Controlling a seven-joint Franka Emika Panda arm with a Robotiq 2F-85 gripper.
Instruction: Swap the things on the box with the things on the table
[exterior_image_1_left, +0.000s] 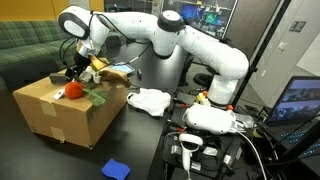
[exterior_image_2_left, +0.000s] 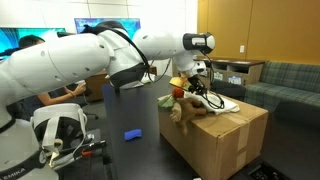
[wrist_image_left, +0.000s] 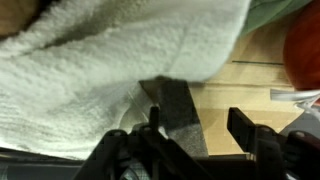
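Table bears cardboard box; jaws spread beside towel.

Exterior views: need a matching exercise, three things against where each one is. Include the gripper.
Things:
1. red round object
2. small blue flat square
3. Robotiq gripper

Places:
A. just over the box top, jaws open
B. lying on the black table, apart from the box
C. resting on top of the brown cardboard box

Pairs: 1-C, 2-B, 3-A
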